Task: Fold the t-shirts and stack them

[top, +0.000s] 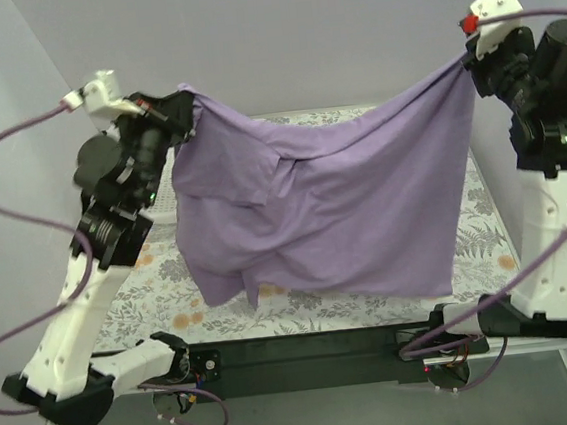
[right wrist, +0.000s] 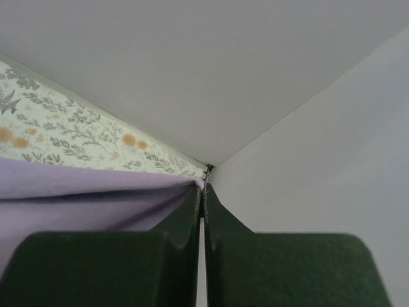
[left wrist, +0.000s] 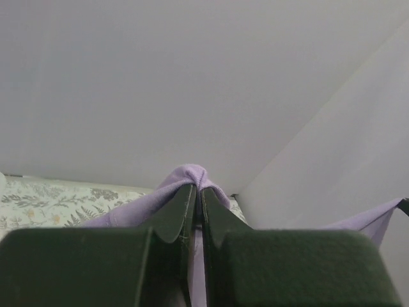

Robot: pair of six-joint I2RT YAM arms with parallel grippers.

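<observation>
Lavender t-shirt (top: pixel 323 209) hangs over the desk (top: pixel 160 285), stretched between left fingers (left wrist: pixel 174 214) and right fingers (right wrist: pixel 220 220), each pinching only a small cloth edge. Risk: thin grip slipping under tension, dropping the shirt crumpled.

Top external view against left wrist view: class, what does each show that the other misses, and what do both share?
Only the top view: the whole shirt slung between the left hand and right hand, hanging over the table. Only the left wrist view: close up, the left hand's fingers pinched shut on a bunched corner of cloth. Both: the lavender shirt, the floral table, grey walls.
</observation>
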